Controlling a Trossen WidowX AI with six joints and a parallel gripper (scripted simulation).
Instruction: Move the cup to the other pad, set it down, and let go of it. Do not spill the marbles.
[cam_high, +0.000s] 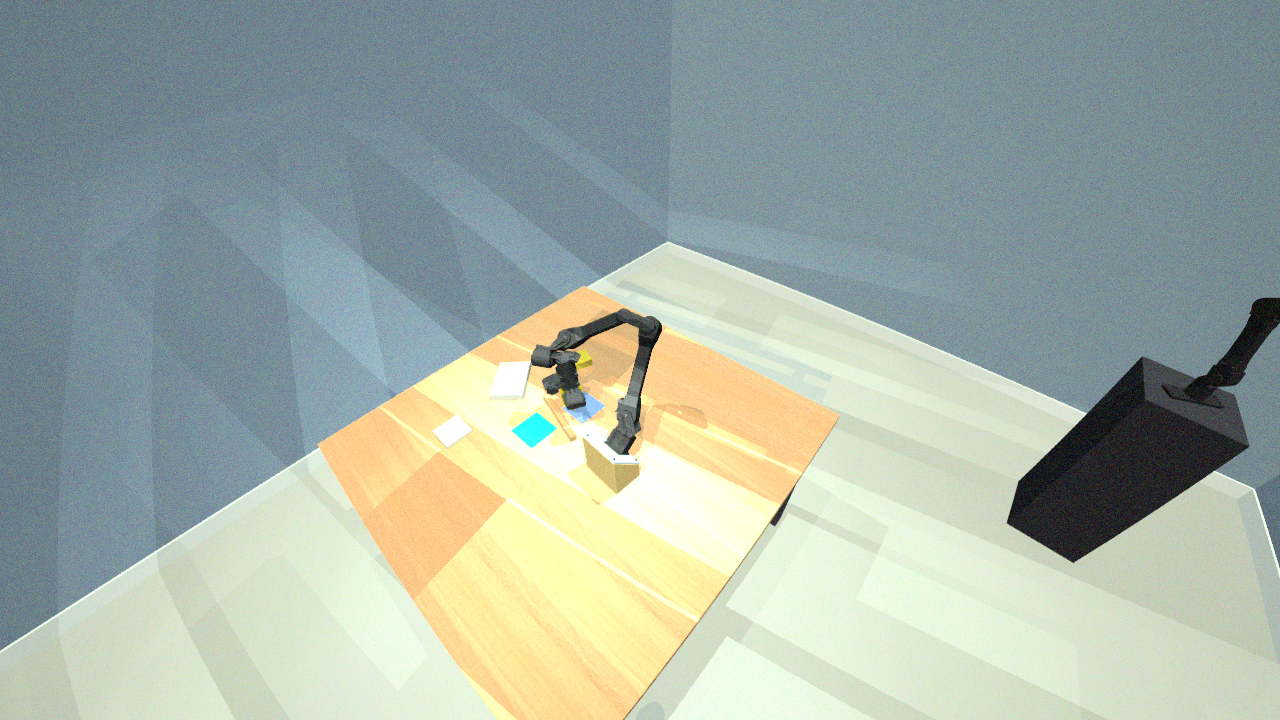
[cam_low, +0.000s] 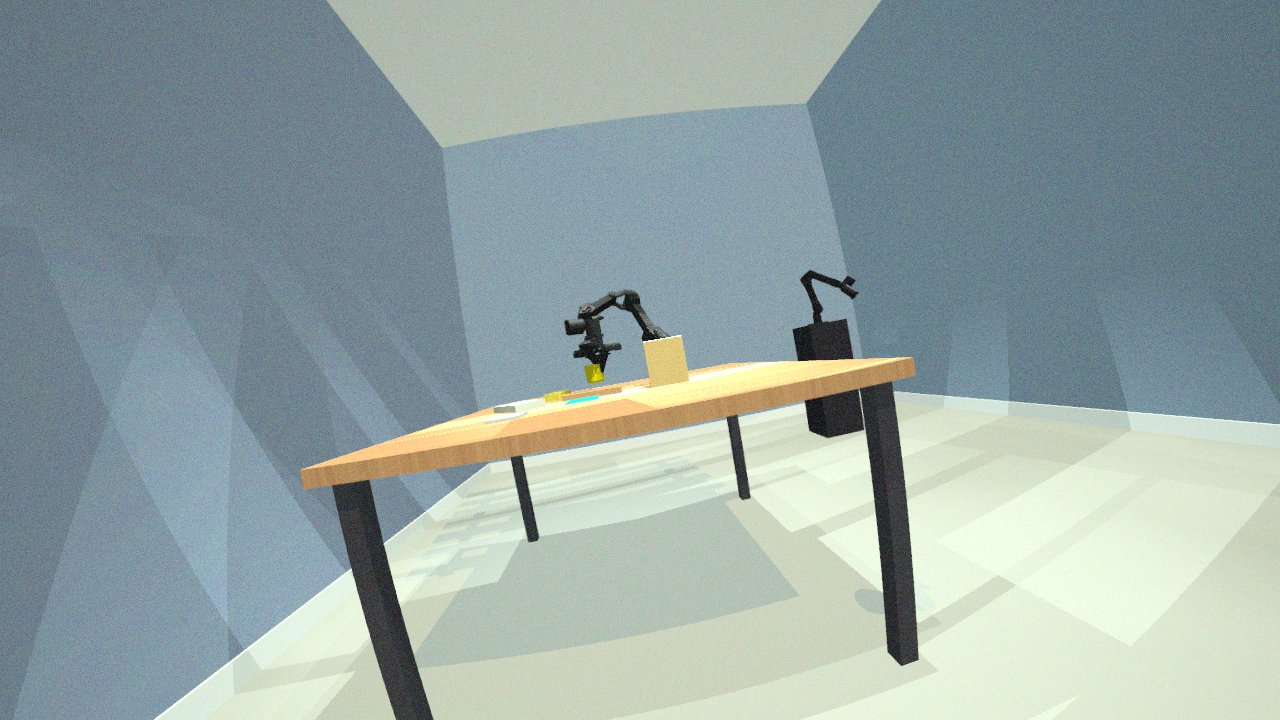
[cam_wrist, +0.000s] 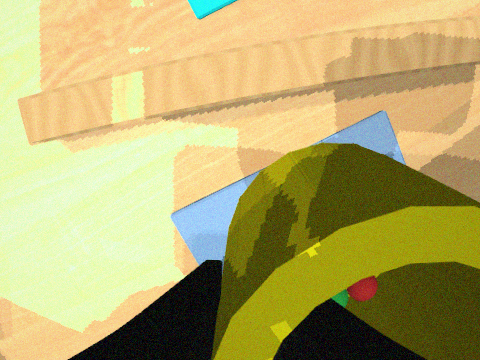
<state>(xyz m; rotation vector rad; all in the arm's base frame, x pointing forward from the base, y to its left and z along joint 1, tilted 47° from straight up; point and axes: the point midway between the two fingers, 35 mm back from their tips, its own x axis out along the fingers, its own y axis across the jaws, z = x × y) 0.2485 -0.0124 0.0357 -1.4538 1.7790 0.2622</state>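
A yellow cup (cam_low: 594, 374) (cam_wrist: 395, 230) hangs above the table, roughly upright. My gripper (cam_low: 602, 364) (cam_wrist: 242, 277) is shut on its wall, with one black finger inside the cup and one outside. A red marble (cam_wrist: 362, 288) and a green marble (cam_wrist: 340, 298) show inside the cup; the finger and rim hide the rest. The blue pad (cam_high: 587, 410) (cam_wrist: 205, 227) lies below, partly covered by the cup in the wrist view. The cyan pad (cam_high: 534, 429) (cam_low: 581, 400) (cam_wrist: 212, 6) lies beyond the wooden strip.
The low wooden strip (cam_high: 559, 418) (cam_wrist: 225, 85) lies between the two pads. A yellow block (cam_high: 583, 360) (cam_low: 555, 395), a pale box (cam_high: 510, 380) and a thin white square (cam_high: 452, 431) lie around. An upright beige panel (cam_high: 611, 465) (cam_low: 666, 360) stands by the arm's base.
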